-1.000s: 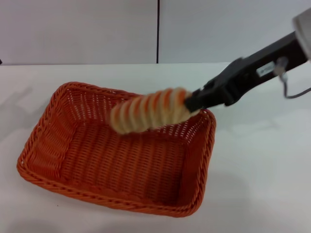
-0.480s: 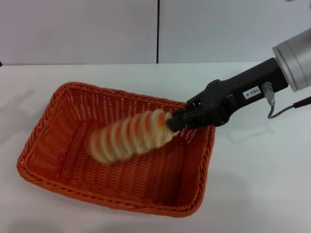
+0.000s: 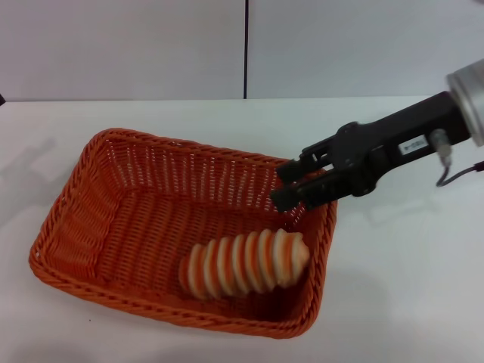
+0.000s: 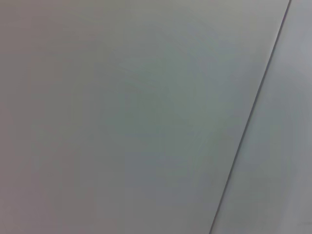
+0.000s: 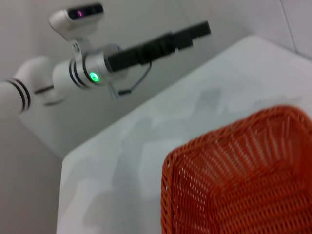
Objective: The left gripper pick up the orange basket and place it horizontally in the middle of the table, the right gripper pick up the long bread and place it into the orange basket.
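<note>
The orange basket [image 3: 68, 219] sits in the middle of the white table [image 3: 401, 287], and one of its corners shows in the right wrist view [image 5: 234, 185]. The long bread [image 3: 246, 263], striped orange-brown and cream, lies on the basket floor near the front right corner. My right gripper [image 3: 284, 185] hangs open just above the basket's right rim, apart from the loaf, with nothing between its fingers. The left gripper [image 5: 192, 31] is held high beyond the table's far edge, seen only in the right wrist view, on its white arm with a green ring.
A grey wall with a dark vertical seam [image 3: 246, 49] stands behind the table. The left wrist view shows only that wall and a seam [image 4: 248, 122]. Bare tabletop lies all around the basket.
The loaf went from the right gripper's grip over the basket down onto the basket floor. The right gripper let go of it, opened and drew back slightly to the right.
</note>
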`<action>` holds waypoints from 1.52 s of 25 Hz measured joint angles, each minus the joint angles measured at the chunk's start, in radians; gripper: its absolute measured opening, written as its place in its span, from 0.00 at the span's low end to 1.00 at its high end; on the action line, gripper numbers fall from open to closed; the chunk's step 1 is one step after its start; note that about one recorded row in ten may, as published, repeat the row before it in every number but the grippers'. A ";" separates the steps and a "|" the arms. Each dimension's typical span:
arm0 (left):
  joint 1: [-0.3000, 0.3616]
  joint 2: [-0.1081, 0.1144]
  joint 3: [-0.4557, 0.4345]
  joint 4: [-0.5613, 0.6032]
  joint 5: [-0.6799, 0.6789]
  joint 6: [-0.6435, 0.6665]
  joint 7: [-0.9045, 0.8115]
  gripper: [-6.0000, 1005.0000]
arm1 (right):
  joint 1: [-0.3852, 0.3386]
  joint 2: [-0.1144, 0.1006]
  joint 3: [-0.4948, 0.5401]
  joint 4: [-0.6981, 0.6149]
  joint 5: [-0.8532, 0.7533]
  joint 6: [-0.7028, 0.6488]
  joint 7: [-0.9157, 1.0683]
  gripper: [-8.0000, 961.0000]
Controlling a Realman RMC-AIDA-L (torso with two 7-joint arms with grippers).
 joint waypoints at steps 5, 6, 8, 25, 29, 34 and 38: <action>0.016 0.000 -0.001 -0.001 -0.008 0.004 0.057 0.81 | -0.074 0.002 0.131 -0.118 0.064 -0.053 -0.012 0.59; 0.030 -0.001 -0.001 -0.009 -0.019 0.006 0.106 0.81 | -0.124 0.001 0.192 -0.162 0.114 -0.060 -0.035 0.59; 0.036 -0.001 -0.002 -0.016 -0.025 0.006 0.128 0.81 | -0.155 0.001 0.227 -0.175 0.144 -0.061 -0.059 0.59; 0.115 -0.001 -0.376 -0.447 -0.080 0.052 0.794 0.81 | -0.450 0.007 0.755 0.725 0.584 0.054 -1.219 0.59; 0.121 -0.003 -0.420 -0.566 -0.080 0.045 0.951 0.81 | -0.454 0.010 0.869 0.929 0.586 0.052 -1.498 0.59; 0.122 -0.005 -0.483 -0.659 -0.080 0.034 1.023 0.81 | -0.441 0.010 0.935 1.013 0.586 0.056 -1.624 0.59; 0.122 -0.005 -0.491 -0.669 -0.080 0.032 1.032 0.81 | -0.434 0.010 0.937 1.018 0.586 0.067 -1.628 0.59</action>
